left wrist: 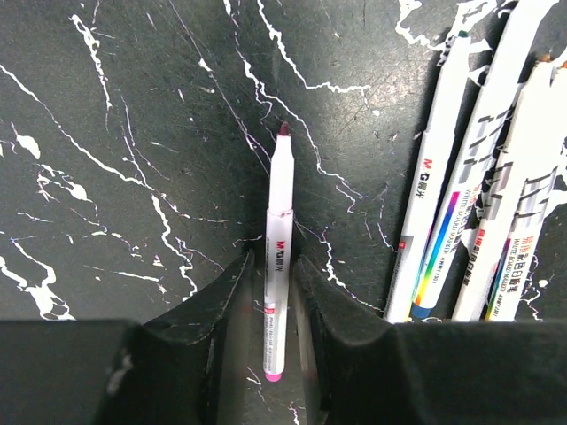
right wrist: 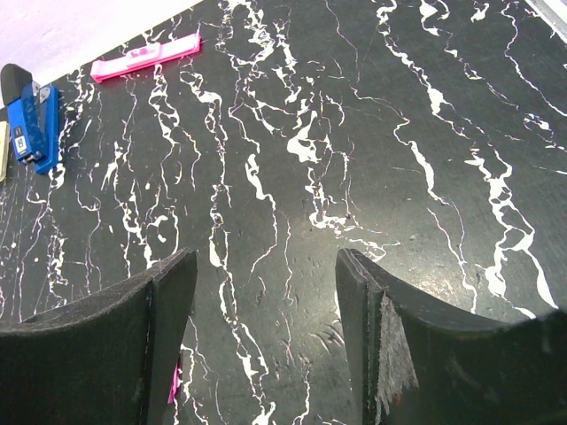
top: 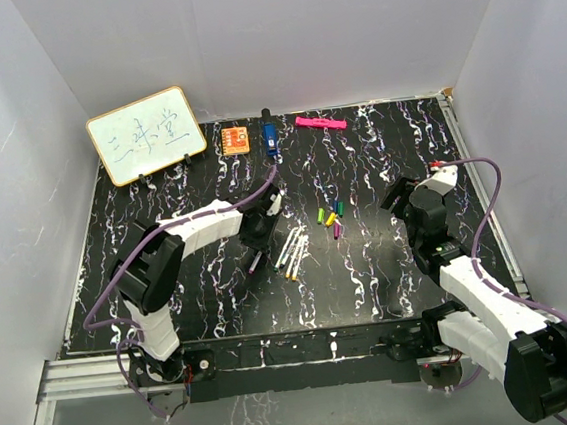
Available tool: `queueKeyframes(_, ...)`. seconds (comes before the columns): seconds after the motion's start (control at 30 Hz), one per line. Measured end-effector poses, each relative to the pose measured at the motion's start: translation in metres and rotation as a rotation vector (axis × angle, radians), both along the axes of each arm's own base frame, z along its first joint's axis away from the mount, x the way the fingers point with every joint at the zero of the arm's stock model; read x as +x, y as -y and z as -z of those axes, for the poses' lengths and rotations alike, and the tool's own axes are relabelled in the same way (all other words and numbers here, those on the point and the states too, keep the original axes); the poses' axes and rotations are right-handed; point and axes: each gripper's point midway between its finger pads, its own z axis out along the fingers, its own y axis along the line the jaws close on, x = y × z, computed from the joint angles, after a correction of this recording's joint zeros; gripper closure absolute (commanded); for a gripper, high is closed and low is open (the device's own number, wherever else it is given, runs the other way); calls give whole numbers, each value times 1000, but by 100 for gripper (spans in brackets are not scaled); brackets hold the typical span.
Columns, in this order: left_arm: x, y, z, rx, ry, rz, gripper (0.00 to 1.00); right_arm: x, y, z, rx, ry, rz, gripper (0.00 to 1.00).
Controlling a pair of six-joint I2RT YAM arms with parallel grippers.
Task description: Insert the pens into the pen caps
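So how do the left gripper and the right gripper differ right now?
The left gripper is nearly closed, with a pen in the narrow gap; the right gripper is wide open and empty. The left gripper is down next to the other pens; the right gripper is off to the side, away from them. Both are black; the left one points down at the table, the right one nearly sideways.

On the table, along the far edge, there are from left to right a board, a card, a stapler and a bar. Near the middle the pens lie side by side. The caps lie just right of them and a little farther. One pen lies apart, left of the others, between the fingers of the left gripper. The right gripper is right of the caps, apart from them.
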Motion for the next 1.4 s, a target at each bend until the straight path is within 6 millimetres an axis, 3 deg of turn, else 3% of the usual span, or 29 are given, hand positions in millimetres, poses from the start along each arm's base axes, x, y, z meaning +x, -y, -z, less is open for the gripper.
queueKeyframes(0.73,-3,-3,1,20,-35,-5,80,0,3,0,-5,0,18,36)
queueKeyframes(1.13,-10,-8,3,37,-66,2,100,-1,4,1,-7,-1,22,35)
queueKeyframes(1.4,-10,-7,4,34,-64,16,100,-1,4,2,-7,-5,22,33)
